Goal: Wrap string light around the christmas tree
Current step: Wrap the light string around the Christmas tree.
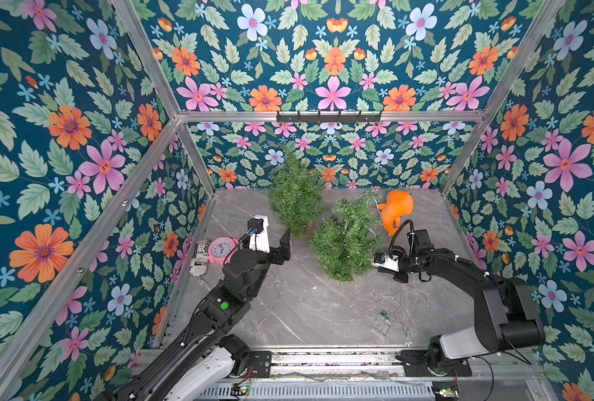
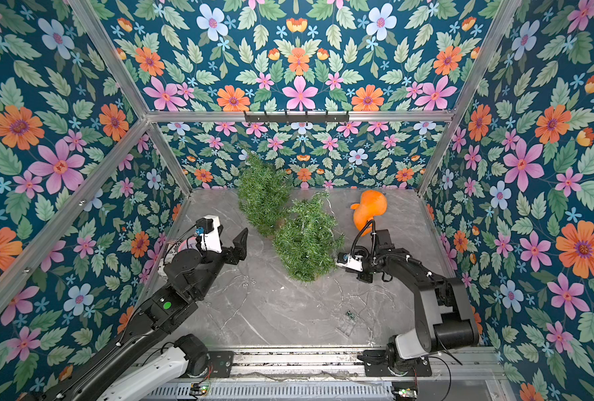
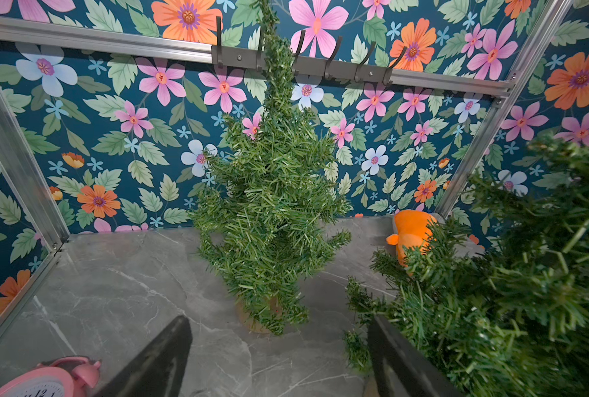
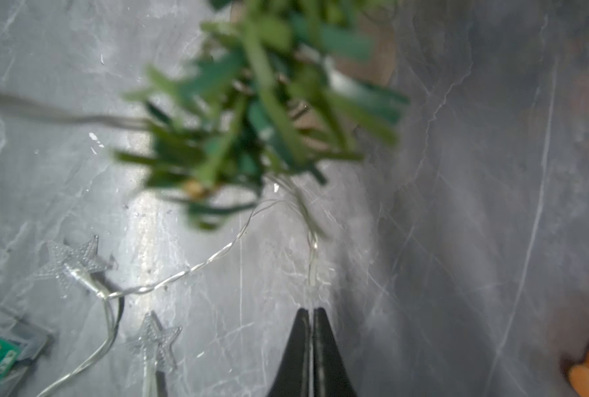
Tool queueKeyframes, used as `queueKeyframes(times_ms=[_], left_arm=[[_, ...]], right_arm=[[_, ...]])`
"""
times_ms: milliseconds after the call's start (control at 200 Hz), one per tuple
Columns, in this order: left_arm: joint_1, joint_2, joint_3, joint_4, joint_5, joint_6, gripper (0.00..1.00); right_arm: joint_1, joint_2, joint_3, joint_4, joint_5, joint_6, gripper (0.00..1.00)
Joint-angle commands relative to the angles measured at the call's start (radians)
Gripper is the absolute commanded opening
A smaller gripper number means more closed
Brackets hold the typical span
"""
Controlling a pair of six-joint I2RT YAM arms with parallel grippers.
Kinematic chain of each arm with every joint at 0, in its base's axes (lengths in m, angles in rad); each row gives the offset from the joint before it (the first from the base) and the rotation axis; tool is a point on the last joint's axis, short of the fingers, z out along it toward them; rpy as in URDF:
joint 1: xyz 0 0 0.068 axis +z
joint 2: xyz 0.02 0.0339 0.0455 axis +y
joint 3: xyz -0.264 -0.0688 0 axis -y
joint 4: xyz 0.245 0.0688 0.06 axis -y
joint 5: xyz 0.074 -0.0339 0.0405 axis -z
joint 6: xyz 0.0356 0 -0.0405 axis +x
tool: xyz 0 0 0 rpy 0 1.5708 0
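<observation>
String light (image 4: pixel 183 274), a thin silver wire strung with clear star lamps, lies mostly loose on the grey table (image 4: pixel 458 206). One strand climbs into the lowest branches of the christmas tree (image 4: pixel 251 120).

The right gripper (image 4: pixel 310 311) has its jaws pressed fully together. That strand appears to run straight into its tips, so I judge it pinched there. From those tips the tree is directly ahead and very close. The slack, two stars and the battery case (image 4: pixel 0 354) trail off to one side and back toward the arm's base.

The trunk rises from the table, so any wrap has to circle that axis. The line must therefore be carried round to the side of the tree away from the right gripper. The right arm is clearly the nearer one, with its tips at the foot of the tree.

The left gripper (image 3: pixel 279 321) is spread wide and empty on the opposite side of the same tree, whose needles sit just beside one of its fingers. It looks well placed to receive the strand. A second tree (image 3: pixel 269 206) stands straight ahead of it, farther off.

An orange plush toy (image 1: pixel 396 211) sits beyond the right gripper, past the tree. A pink alarm clock (image 1: pixel 222 250) and a printed can (image 1: pixel 200 258) lie behind the left gripper, beside its wrist.
</observation>
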Motion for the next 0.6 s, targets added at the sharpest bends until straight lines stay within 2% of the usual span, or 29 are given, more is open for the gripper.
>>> queueKeyframes(times_ms=[0, 190, 390, 595], left_arm=[[0.003, -0.005, -0.001, 0.03, 0.005, -0.008, 0.83], [0.017, -0.003, -0.001, 0.035, 0.032, -0.022, 0.82], [0.019, 0.007, -0.004, 0.042, 0.036, -0.023, 0.82], [0.02, 0.022, -0.003, 0.041, 0.025, -0.013, 0.82]], right_arm=[[0.004, -0.078, -0.034, -0.035, 0.007, 0.016, 0.0], [0.012, -0.283, -0.104, -0.06, 0.015, 0.123, 0.0], [0.077, -0.49, -0.12, -0.283, 0.121, 0.122, 0.0], [0.118, -0.727, -0.099, -0.39, 0.084, 0.238, 0.0]])
